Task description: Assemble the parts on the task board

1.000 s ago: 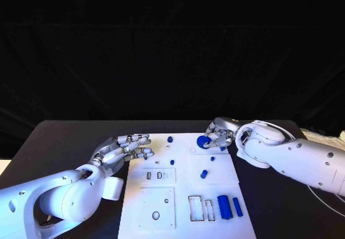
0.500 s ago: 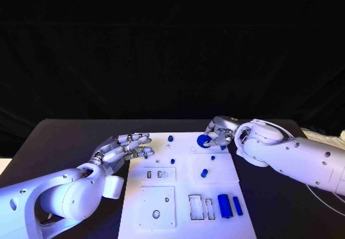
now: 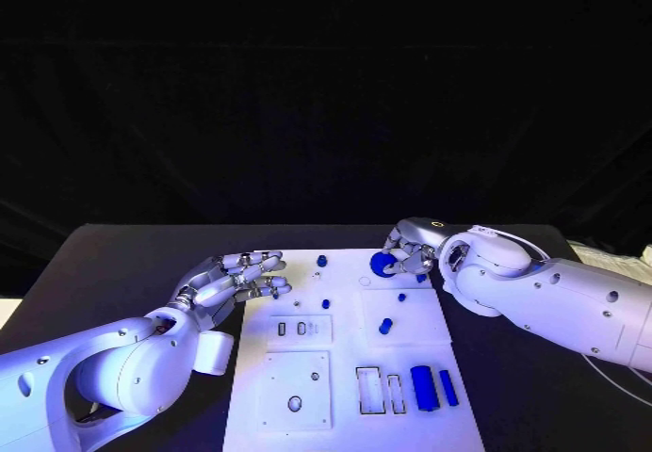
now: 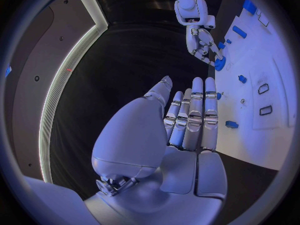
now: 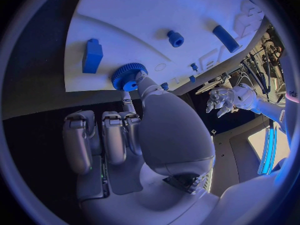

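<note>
The right hand (image 3: 408, 247) pinched a blue gear (image 3: 382, 265) at the far edge of the board (image 3: 306, 377), while the left hand (image 3: 234, 280) held nothing, fingers loosely apart, beside its left edge.

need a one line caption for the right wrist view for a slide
Right hand pinching a blue gear-like round part at the edge of the white task board.

No readable text, labels, numbers or signs in these views except a few letters on the white robot part at the right edge of the right wrist view
</note>
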You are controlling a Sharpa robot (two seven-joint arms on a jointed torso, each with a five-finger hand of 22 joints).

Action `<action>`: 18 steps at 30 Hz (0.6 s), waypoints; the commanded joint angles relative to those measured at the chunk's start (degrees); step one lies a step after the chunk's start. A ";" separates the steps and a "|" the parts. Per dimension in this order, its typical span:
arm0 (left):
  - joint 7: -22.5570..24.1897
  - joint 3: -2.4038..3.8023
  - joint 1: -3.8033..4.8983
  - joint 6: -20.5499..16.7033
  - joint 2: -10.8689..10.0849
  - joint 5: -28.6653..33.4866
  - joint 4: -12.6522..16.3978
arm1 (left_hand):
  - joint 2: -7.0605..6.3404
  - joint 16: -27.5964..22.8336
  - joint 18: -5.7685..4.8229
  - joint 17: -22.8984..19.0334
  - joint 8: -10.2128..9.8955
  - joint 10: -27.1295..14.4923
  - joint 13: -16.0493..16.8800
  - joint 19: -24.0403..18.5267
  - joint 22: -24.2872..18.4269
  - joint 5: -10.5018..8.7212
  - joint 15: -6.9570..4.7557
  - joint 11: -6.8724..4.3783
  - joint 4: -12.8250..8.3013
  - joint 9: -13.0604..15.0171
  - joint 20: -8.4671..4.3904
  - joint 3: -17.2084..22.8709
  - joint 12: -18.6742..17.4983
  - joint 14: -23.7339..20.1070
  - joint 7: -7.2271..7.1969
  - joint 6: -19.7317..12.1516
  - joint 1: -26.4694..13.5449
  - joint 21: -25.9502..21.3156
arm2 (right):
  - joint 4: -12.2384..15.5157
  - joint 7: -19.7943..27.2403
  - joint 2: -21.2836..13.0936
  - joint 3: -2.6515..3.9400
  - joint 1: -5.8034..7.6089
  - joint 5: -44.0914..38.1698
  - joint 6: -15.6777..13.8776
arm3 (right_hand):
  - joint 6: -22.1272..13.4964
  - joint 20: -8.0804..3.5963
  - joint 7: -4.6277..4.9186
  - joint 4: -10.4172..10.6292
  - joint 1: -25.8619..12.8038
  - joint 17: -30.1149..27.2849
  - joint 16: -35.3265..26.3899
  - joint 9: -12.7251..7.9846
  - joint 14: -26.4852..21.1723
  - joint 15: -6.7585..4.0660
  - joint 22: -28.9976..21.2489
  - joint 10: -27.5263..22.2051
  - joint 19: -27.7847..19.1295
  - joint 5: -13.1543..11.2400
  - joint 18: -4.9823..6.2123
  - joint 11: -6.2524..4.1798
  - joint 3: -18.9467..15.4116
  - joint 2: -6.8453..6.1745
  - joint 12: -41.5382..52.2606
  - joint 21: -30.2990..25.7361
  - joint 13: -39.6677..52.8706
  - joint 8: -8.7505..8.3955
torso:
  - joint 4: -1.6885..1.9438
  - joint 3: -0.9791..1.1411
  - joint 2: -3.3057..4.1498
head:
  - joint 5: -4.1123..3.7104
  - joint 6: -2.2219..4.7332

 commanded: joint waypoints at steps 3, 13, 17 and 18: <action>0.07 0.04 0.06 1.38 0.09 0.08 0.05 | -0.24 -0.40 0.49 0.07 -0.20 -0.28 -0.07 -0.08 -0.06 -0.13 0.48 0.04 -0.40 -0.04 0.14 -0.03 -0.08 -0.11 0.05 -0.37 0.06 -0.20 | 0.33 -0.14 0.17 -0.52 -0.91 -5.08 -1.23 | 3.26 -0.77 -1.76 0.49 -1.73 15.09 0.35 0.87 5.98 -0.70 15.09 6.05 6.00 2.24 -0.38 -0.88 0.88 1.61 0.20 0.13 15.07 0.83 | 0.06 -0.02 -0.03 | -0.15 -0.02; 0.00 0.04 0.06 1.48 0.13 0.08 -0.23 | -0.24 -0.40 0.49 0.07 -0.20 -0.28 -0.07 -0.08 -0.06 -0.13 0.48 0.04 -0.40 -0.04 0.14 -0.03 -0.08 -0.11 0.05 -0.37 0.06 -0.20 | 4.43 -0.09 -0.37 -0.48 -0.96 -5.86 -7.27 | 3.83 -1.27 -2.12 0.01 -3.45 15.09 0.35 1.05 5.98 -1.10 15.09 6.05 6.00 7.66 -0.38 -1.28 2.64 1.96 0.20 0.13 15.07 -0.06 | 0.08 0.03 -0.04 | 0.07 0.21; -0.03 0.04 0.06 1.52 0.12 0.08 -0.32 | -0.25 -0.45 0.49 0.08 -0.20 -0.32 -0.07 -0.11 -0.08 -0.16 0.49 0.05 -0.42 -0.04 0.15 -0.02 -0.07 -0.11 0.06 -0.40 -0.01 -0.22 | 7.45 -0.58 -0.46 -0.46 -0.81 -7.31 -9.35 | 3.84 -1.28 -2.11 -0.36 -3.59 15.09 0.35 1.08 5.98 -1.10 15.09 6.05 6.00 8.98 -0.38 -1.29 3.33 2.01 0.20 0.13 15.07 -0.36 | 0.08 -0.03 -0.02 | 0.12 0.25; -0.04 0.04 0.05 1.55 0.13 0.08 -0.34 | -0.25 -0.45 0.49 0.08 -0.20 -0.32 -0.07 -0.11 -0.08 -0.16 0.49 0.05 -0.42 -0.04 0.15 -0.02 -0.07 -0.11 0.06 -0.40 -0.01 -0.22 | 8.15 -0.73 -0.36 -0.46 -0.78 -7.67 -9.68 | 3.89 -1.28 -2.12 -0.42 -3.60 15.09 0.35 1.09 5.98 -1.10 15.09 6.05 6.00 9.15 -0.38 -1.30 3.44 2.03 0.20 0.13 15.07 -0.39 | 0.13 -0.04 -0.02 | 0.10 0.25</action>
